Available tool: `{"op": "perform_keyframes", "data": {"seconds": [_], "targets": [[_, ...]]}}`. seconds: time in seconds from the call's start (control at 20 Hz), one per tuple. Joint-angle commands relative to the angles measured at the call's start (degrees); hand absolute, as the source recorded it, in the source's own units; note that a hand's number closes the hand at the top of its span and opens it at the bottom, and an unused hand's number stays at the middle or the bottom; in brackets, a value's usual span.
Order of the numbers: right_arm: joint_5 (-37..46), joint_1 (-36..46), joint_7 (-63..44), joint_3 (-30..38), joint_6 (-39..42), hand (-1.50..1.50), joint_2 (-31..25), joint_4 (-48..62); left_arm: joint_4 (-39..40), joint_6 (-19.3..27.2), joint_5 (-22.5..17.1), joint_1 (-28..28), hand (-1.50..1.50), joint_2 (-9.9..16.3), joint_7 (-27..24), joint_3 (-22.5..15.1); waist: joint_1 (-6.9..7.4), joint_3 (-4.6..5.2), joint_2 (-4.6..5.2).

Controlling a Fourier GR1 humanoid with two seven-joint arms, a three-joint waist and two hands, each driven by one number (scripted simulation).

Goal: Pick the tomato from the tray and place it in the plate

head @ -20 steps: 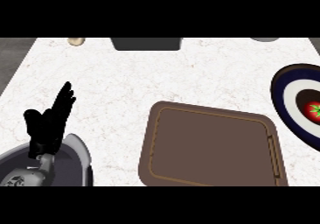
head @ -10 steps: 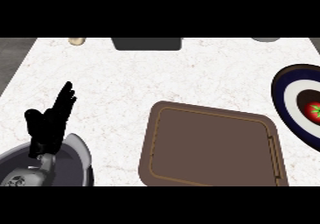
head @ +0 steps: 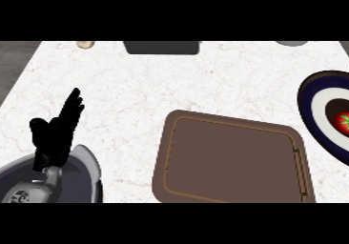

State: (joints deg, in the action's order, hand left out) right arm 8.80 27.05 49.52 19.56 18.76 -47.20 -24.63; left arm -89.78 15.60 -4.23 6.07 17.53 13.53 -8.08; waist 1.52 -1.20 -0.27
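In the head view, the tomato (head: 347,121) lies on the plate (head: 319,119) at the right edge of the frame, red with a green star-shaped stem on top. It sits in the plate's dark centre, which is ringed by a white band and then a dark blue rim. The plate is cut off by the right edge, so only its left part shows.

The tray (head: 230,164) fills the lower middle of the frame. It is a brown rounded rectangle with a thin raised lip, turned slightly so that its top edge slopes down toward the right. Nothing lies on its surface. Its upper right corner is near the plate's lower left rim, with a strip of counter (head: 191,81) between them.

The left hand (head: 56,131) shows in the lower left, black, fingers straight and close together pointing up and a little right, thumb set apart on the left side. It holds nothing and stands well apart from the tray and far from the plate. Its grey forearm (head: 36,186) comes up from the lower left corner. The right hand does not show.

Along the top edge of the white marbled counter lie three other things: a small tan object (head: 84,44) at the upper left, a dark rectangular object (head: 161,47) at the upper middle, and a grey object (head: 292,43) at the upper right, mostly cut off. All three are well apart from the tray and plate, and nothing stands between tray and plate.
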Motion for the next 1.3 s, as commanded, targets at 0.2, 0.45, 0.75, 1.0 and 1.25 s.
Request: {"op": "perform_keyframes", "data": {"seconds": [0.2, 0.45, 0.75, 1.0, 1.25], "targets": [[0.95, 0.49, 6.68, -0.07, 0.64, -1.5, -0.6, 5.06, 6.24, 0.16, -0.35, 0.83, 0.0, -2.96, 1.2, -0.71, -0.36, 0.96, 1.12], [1.18, 0.51, 6.97, 0.42, -0.8, -1.5, -2.34, 7.33, 5.57, 0.94, 0.86, -1.42, 0.0, -4.0, 0.15, -2.41, -0.33, 0.96, 1.05], [1.4, 0.71, 7.45, 0.79, 0.88, -1.5, -5.77, 10.21, 2.76, -1.55, -1.45, -3.36, 0.0, -1.81, -0.02, -1.25, 0.72, 0.83, 1.18], [1.28, 0.85, 7.58, 1.55, -2.29, -1.5, -5.71, 11.79, 3.52, -0.05, 0.31, -3.79, 0.0, -3.7, -0.22, -3.13, 0.7, 0.8, 1.32], [-0.24, 0.8, 8.66, 3.32, -0.48, -1.5, -7.95, 12.97, 0.83, 0.71, 0.97, -3.34, 0.0, -3.24, 2.31, -3.4, 0.86, 0.67, 1.26]]}}
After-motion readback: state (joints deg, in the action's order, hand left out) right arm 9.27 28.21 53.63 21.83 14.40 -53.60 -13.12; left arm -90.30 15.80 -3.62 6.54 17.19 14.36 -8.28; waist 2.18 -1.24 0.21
